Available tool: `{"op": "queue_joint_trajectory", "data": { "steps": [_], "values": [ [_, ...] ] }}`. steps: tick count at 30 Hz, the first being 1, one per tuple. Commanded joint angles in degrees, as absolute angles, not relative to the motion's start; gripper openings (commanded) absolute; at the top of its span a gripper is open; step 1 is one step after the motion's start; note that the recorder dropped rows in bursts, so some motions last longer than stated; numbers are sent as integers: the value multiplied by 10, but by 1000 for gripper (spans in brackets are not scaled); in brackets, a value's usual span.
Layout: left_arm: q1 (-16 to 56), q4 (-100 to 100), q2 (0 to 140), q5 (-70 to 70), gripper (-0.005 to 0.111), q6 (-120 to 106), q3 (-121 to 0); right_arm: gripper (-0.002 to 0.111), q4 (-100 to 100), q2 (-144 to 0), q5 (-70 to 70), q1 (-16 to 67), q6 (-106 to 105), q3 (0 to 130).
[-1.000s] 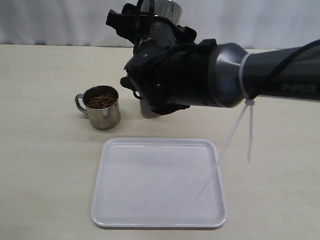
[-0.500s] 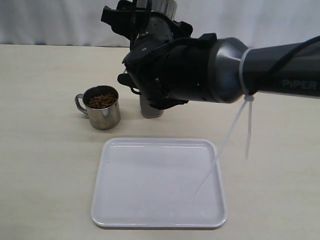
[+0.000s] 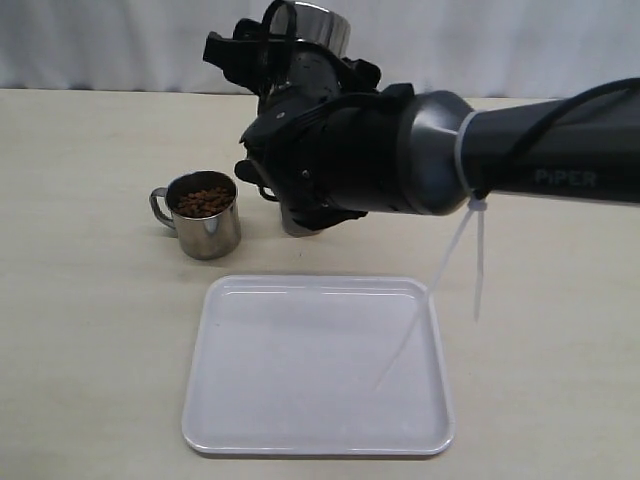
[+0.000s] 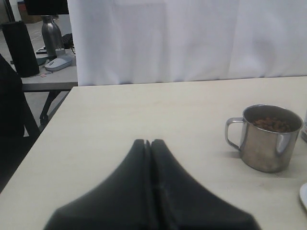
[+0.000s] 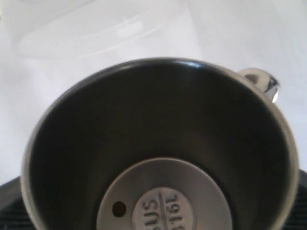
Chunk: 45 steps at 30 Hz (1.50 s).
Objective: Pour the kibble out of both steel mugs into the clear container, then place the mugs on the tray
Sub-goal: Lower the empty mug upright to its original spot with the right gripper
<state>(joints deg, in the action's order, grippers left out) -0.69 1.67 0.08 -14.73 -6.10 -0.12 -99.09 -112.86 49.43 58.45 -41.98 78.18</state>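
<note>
My right gripper (image 3: pixel 287 45) is raised at the back of the table, shut on a steel mug (image 3: pixel 320 22) that is tipped over. In the right wrist view that mug (image 5: pixel 158 143) looks empty except for one dark pellet (image 5: pixel 118 208), and its mouth faces the clear container (image 5: pixel 110 33). The arm hides most of the container; only its base (image 3: pixel 300 226) shows. The second steel mug (image 3: pixel 205 215) stands upright to the left, full of kibble (image 3: pixel 204 201). My left gripper (image 4: pixel 148 142) is shut and empty, with that mug (image 4: pixel 268 139) some way off. The white tray (image 3: pixel 318 440) lies in front.
A white zip tie (image 3: pixel 470 265) dangles from the right arm over the tray's right side. A white curtain closes off the back. In the left wrist view the table's side edge (image 4: pixel 43 143) drops off beside another desk holding a steel bottle (image 4: pixel 50 31).
The right arm has shifted slightly left and its wrist has turned a little, with the held mug still above the container. The mug with kibble and the tray have not moved.
</note>
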Motion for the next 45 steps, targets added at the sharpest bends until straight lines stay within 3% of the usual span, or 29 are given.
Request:
{"op": "queue_joint_trajectory", "data": {
  "steps": [1, 6, 12, 17, 24, 26, 27, 30, 32, 37, 45],
  "values": [
    [-6, 16, 0, -143, 0, -58, 0, 5, -999, -1111, 516, 581, -246, 786],
    [-6, 16, 0, -143, 0, -58, 0, 5, -954, -1051, 503, 564, -143, 786],
    [-6, 16, 0, -141, 0, -58, 0, 5, -597, -946, 333, 482, -241, 783],
    [-6, 16, 0, -141, 0, -58, 0, 5, -229, -898, 274, 383, -490, 752],
    [-6, 16, 0, -141, 0, -58, 0, 5, 345, -905, 268, 232, -993, 656],
    [-6, 16, 0, -141, 0, -58, 0, 5, 620, -929, 355, 152, -1214, 624],
    [-6, 16, 0, -141, 0, -58, 0, 5, 662, -943, 391, 126, -1214, 623],
    [-6, 16, 0, -141, 0, -58, 0, 5, 691, -1033, 543, 37, -1214, 623],
    [-6, 16, 0, -141, 0, -58, 0, 5, 718, -1105, 572, 21, -1214, 623],
    [-6, 16, 0, -143, 0, -58, 0, 5, 765, -1227, 562, 21, -1214, 650],
    [-6, 16, 0, -143, 0, -58, 0, 5, 775, -1302, 553, 21, -1214, 664]
  ]
}}
